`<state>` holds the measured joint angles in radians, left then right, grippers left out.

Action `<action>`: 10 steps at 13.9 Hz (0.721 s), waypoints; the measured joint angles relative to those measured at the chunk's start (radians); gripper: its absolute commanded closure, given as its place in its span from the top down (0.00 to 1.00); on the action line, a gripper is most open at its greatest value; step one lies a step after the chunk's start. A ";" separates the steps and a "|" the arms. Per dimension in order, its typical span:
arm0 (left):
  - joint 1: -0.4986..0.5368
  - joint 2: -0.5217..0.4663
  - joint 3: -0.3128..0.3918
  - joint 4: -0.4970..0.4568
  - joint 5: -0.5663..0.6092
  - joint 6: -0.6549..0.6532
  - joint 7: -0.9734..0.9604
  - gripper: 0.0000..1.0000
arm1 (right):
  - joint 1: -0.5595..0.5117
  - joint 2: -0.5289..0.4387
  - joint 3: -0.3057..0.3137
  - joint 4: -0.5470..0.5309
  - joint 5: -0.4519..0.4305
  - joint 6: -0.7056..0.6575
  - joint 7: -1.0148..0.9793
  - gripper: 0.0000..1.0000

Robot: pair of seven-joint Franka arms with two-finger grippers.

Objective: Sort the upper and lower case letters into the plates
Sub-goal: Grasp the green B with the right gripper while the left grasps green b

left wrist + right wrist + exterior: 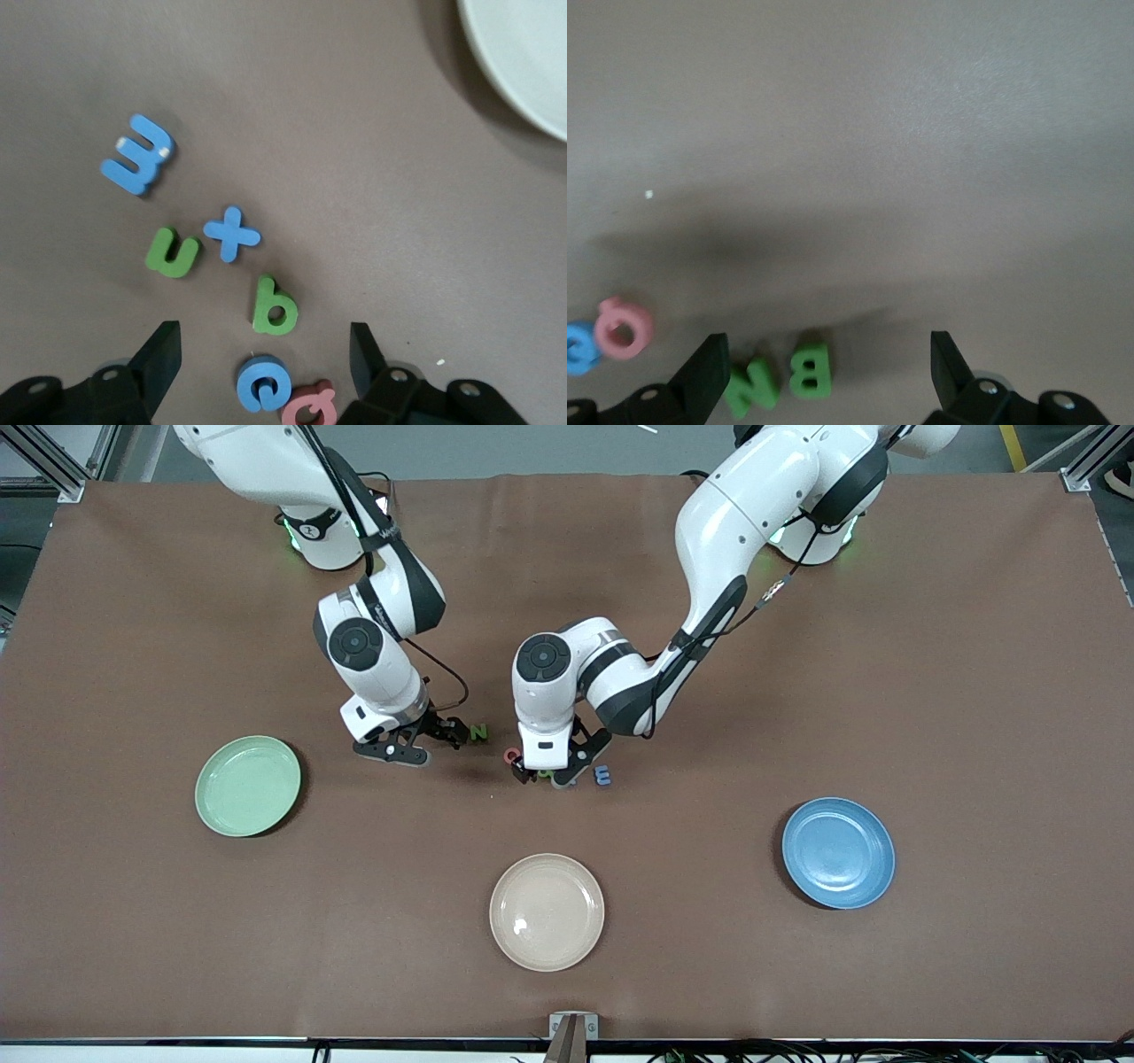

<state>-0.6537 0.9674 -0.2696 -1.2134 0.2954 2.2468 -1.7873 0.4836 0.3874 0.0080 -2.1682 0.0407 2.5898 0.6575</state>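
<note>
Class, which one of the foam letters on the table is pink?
The ring-shaped letter beside the blue c; all the others are green or blue.

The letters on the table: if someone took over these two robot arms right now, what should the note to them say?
Left gripper: open, low over the blue c, not gripping.
Right gripper: open, low over the green N and B.
All letters lie mid-table: pink q, green b, green u, blue x, blue E, blue c, green N, green B.
Mint plate and blue plate hold nothing.
Done: nothing sorted. Left: all eight.
</note>
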 measured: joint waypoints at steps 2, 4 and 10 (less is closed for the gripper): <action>-0.010 0.024 0.001 0.003 0.000 0.023 -0.015 0.71 | 0.000 0.038 -0.003 0.001 0.000 0.021 0.000 0.95; -0.037 0.043 0.025 0.004 0.000 0.029 -0.043 0.66 | 0.000 0.053 -0.003 0.002 0.000 0.027 0.000 0.95; -0.063 0.051 0.066 0.019 0.000 0.031 -0.062 0.59 | 0.009 0.075 -0.001 0.002 0.000 0.028 0.000 0.95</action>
<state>-0.7171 1.0185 -0.2035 -1.1949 0.2953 2.2777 -1.8490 0.4930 0.4624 0.0067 -2.1663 0.0407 2.6179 0.6575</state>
